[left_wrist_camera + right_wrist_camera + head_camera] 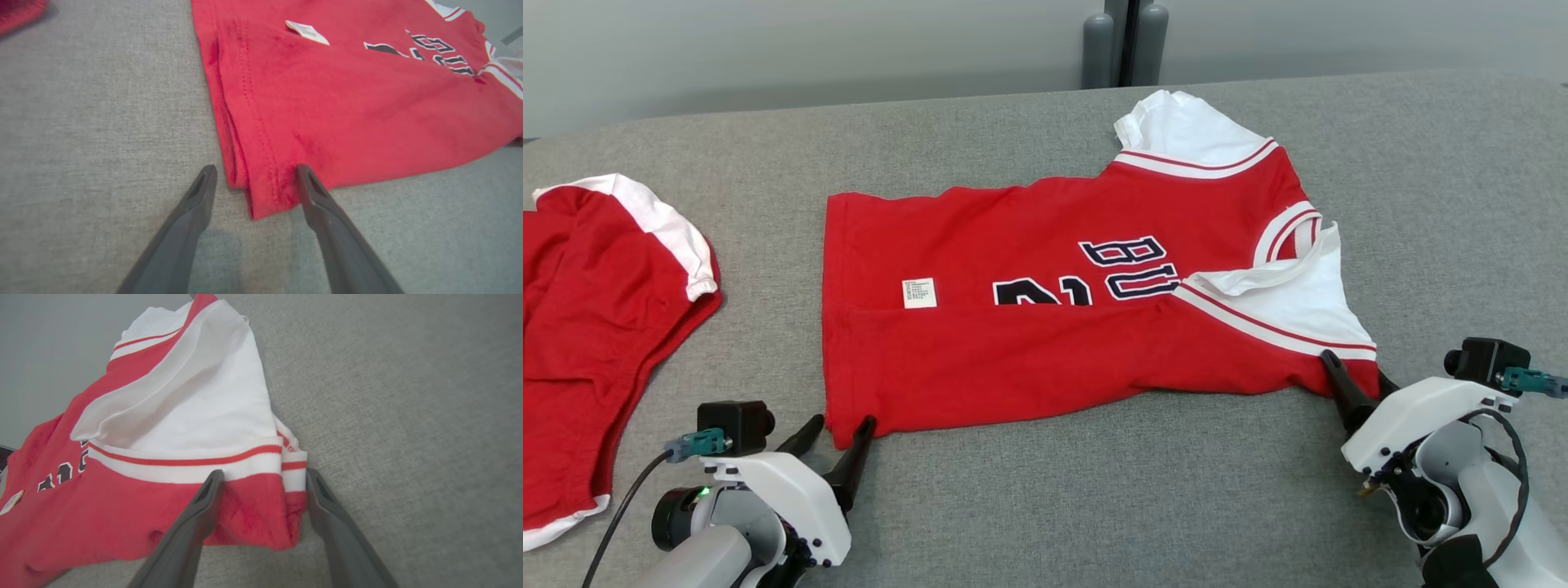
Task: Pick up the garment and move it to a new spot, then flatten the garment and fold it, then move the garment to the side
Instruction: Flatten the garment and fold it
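The garment is a red jersey with white sleeves and dark lettering, lying flat on the grey table with its lower part folded up over itself. My left gripper is open at the jersey's near left corner. In the left wrist view the hem corner lies between the spread fingers of the left gripper. My right gripper is open at the near right corner. In the right wrist view the fingers of the right gripper straddle the striped, red-and-white armhole edge of the garment.
A second red garment with white trim lies at the table's left edge, its corner in the left wrist view. Two grey posts stand beyond the far edge. The jersey's near edge stretches between my grippers.
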Controlling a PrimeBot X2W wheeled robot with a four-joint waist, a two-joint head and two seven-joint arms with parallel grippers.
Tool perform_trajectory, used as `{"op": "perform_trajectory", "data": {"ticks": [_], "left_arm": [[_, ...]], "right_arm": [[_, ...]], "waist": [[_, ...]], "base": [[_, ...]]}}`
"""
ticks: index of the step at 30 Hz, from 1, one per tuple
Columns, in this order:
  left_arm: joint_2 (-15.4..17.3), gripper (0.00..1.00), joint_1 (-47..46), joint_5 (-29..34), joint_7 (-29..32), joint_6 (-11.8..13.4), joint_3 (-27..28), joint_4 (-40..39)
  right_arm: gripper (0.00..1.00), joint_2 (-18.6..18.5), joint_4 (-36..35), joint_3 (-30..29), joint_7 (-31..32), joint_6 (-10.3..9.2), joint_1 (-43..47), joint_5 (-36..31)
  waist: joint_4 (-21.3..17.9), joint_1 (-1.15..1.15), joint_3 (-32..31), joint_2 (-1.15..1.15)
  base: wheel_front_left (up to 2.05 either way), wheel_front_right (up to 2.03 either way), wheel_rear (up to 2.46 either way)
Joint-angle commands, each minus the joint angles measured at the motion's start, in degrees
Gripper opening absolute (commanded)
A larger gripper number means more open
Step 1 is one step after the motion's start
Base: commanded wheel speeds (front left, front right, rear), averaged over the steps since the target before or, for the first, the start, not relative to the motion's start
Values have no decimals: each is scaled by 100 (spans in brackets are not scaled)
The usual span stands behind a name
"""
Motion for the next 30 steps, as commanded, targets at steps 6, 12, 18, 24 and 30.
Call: {"op": "perform_trajectory", "data": {"ticks": [6,12,18,24,30], "left_arm": [[-78,0,-65,4,64,-115,-71,144],[-32,0,-44,-15,-22,-135,-18,190],[101,0,112,-97,41,-117,-2,-20],[360,0,369,-191,214,-13,-41,-468],[819,0,822,-322,388,242,-63,-1196]], "right_arm": [[0,-8,101,203,11,1,10,149],[0,-108,80,366,-126,1,43,312],[0,-288,-77,566,-58,1,157,553],[0,-577,-417,848,222,1,505,845],[0,-934,-993,975,501,1,1045,1112]], "waist": [[-17,1,-17,0],[-15,1,-141,0],[-14,1,-351,0],[-12,1,-554,0],[-44,1,-718,0]], "base": [[0,0,0],[0,0,0],[0,0,0],[0,0,0],[0,0,0]]}}
